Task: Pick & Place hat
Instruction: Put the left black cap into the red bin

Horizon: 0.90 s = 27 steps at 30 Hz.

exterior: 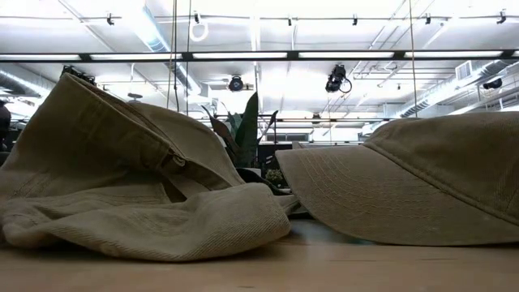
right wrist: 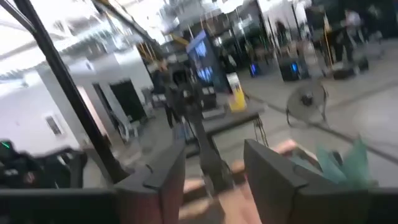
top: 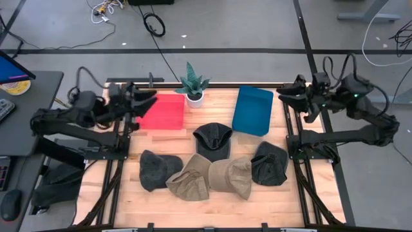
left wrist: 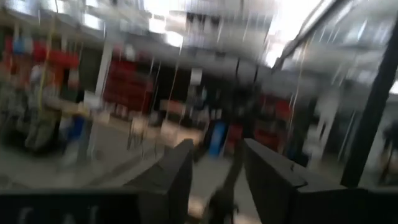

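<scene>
Several hats lie crown-up on the wooden table in the high view: a dark grey one (top: 158, 170), two tan ones (top: 190, 179) (top: 232, 176), a dark one (top: 269, 162) and another dark one (top: 212, 138) behind them. The low view shows the two tan hats (exterior: 138, 195) (exterior: 413, 182) close up. My left gripper (top: 145, 100) (left wrist: 217, 168) hovers open above the table's far left edge, beside the red mat (top: 162, 111). My right gripper (top: 283, 98) (right wrist: 214, 168) hovers open at the far right edge, beside the blue mat (top: 253, 110). Neither is near a hat.
A small potted plant (top: 194, 85) (exterior: 247, 130) stands at the table's far edge between the red and blue mats. Black frame rails (top: 122, 154) (top: 293, 154) run along both sides. Bare wood shows in front of the hats near the near edge (top: 212, 209).
</scene>
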{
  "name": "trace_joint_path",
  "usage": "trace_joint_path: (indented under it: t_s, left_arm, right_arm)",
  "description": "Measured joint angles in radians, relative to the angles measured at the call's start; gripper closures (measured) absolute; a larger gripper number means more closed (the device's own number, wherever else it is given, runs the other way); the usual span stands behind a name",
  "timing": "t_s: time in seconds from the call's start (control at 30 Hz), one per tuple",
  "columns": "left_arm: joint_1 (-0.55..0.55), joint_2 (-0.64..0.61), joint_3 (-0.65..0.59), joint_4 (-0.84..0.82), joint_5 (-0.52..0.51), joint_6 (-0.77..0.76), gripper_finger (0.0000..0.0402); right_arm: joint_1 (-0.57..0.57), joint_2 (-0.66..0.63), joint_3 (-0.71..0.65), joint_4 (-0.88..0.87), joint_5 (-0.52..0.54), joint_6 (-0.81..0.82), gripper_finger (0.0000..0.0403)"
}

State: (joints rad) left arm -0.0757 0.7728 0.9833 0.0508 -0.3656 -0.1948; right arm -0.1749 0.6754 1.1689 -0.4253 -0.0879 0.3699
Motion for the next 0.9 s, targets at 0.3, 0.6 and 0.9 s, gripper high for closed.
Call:
trace_joint_path:
  t_s: [0.3,0.6,0.9]
  left_arm:
    - [-0.011,0.172,0.222,-0.413,0.0,-0.064,0.0222]
    - [-0.04,0.249,0.221,-0.549,0.102,-0.276,0.0233]
    - [-0.096,0.316,0.221,-0.88,0.309,-0.375,0.0214]
  right_arm:
    - [0.0,0.041,0.049,-0.297,0.001,-0.015,0.0219]
    - [0.0,0.071,0.049,-0.373,-0.021,0.038,0.0229]
    - [0.0,0.124,0.049,-0.373,-0.034,0.04,0.0212]
